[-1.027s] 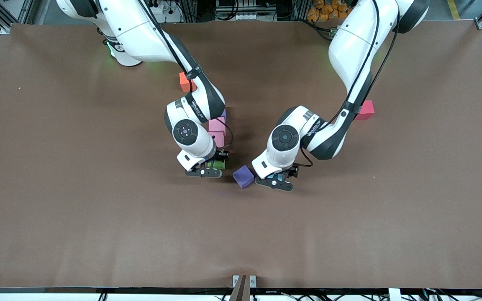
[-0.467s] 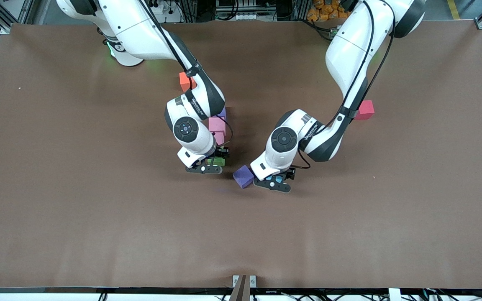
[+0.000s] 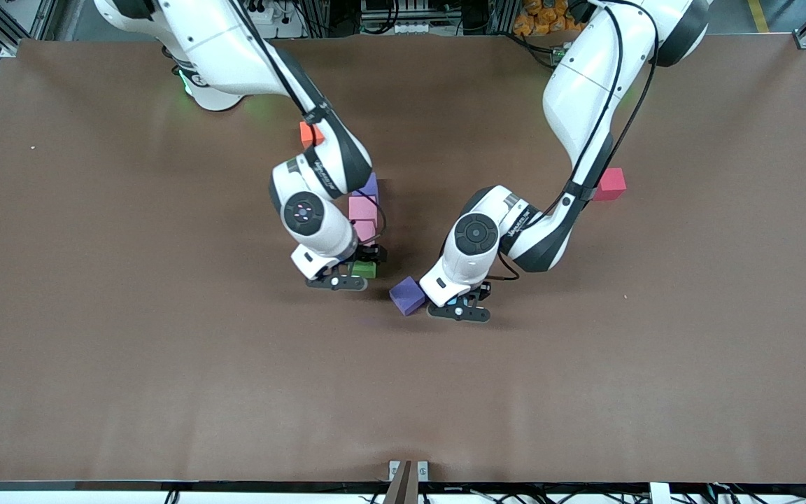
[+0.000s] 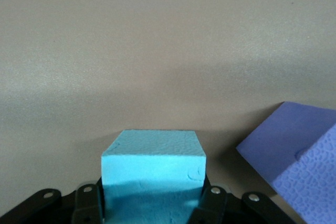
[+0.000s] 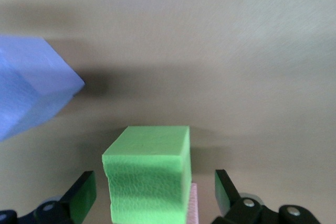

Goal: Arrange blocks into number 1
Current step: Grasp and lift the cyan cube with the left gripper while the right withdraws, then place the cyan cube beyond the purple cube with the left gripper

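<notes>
Front view: the right gripper (image 3: pixel 336 281) is low over the green block (image 3: pixel 363 269), which sits on the table (image 3: pixel 95 315) at the near end of a column of blocks. Farther from the camera in that column come two pink blocks (image 3: pixel 363 217) and a purple block (image 3: pixel 369 186), each touching the next and partly hidden by the right arm. An orange block (image 3: pixel 308 134) lies apart, toward the robots' bases, also half hidden by that arm. The left gripper (image 3: pixel 460 310) is down at the table, just beside a second purple block (image 3: pixel 407 295) that lies turned askew. A sliver of light blue block (image 3: pixel 460 302) shows under it. A red block (image 3: pixel 611 184) lies well apart, toward the left arm's end of the table.

Left wrist view: the left gripper (image 4: pixel 151 203) is closing its jaws around the light blue block (image 4: pixel 152 174), one finger on either side, not yet gripping it. The askew purple block (image 4: pixel 296 156) lies near it, not touching.

Right wrist view: the right gripper (image 5: pixel 152 195) has its jaws spread wide, and the fingers (image 5: pixel 84 198) stand clear of the green block (image 5: pixel 148 177) on either side. A strip of pink block (image 5: pixel 192 205) shows against the green one. The askew purple block (image 5: pixel 29 90) lies apart.
</notes>
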Controlling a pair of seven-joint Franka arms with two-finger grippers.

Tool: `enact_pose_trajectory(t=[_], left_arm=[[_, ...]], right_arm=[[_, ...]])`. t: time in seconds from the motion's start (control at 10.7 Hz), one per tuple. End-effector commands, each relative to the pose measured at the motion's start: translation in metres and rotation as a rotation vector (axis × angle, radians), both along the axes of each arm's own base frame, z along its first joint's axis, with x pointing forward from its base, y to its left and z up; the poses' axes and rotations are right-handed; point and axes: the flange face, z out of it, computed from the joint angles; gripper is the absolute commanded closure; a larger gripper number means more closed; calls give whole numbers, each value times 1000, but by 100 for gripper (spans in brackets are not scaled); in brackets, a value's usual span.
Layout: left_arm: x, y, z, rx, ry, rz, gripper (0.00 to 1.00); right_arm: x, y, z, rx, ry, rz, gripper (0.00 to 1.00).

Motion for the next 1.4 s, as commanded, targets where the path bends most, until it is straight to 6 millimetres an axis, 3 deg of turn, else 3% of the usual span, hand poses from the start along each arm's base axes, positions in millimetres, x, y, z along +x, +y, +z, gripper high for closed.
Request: enact_pose_trajectory(t=[0.0, 0.28, 0.47, 0.65, 0.75, 0.93, 1.12, 1.31], left_arm=[[4, -1, 6, -23, -9, 29, 100], [-2, 5, 25, 0, 4, 85, 100], [-8, 8, 58, 41, 31, 113, 100], [-30, -10, 102, 77, 50, 150, 100], [-52, -31, 119, 89, 58, 179, 100], [-111, -90, 123, 85, 74, 254, 100], [-192, -154, 102, 114, 91, 259, 100], [-259, -195, 83, 140, 99, 239, 100]], right_arm=[[-3, -53, 44, 38, -5, -18, 0], [14, -106, 98, 66, -8, -72, 0], [18, -128, 143, 97, -49, -102, 0], [19, -153, 180, 110, -66, -124, 0], [21, -178, 199, 86, -79, -132, 0], [19, -220, 225, -63, -110, -1, 0], [25, -268, 249, -91, -146, 67, 0], [25, -297, 274, -89, -137, 106, 0]])
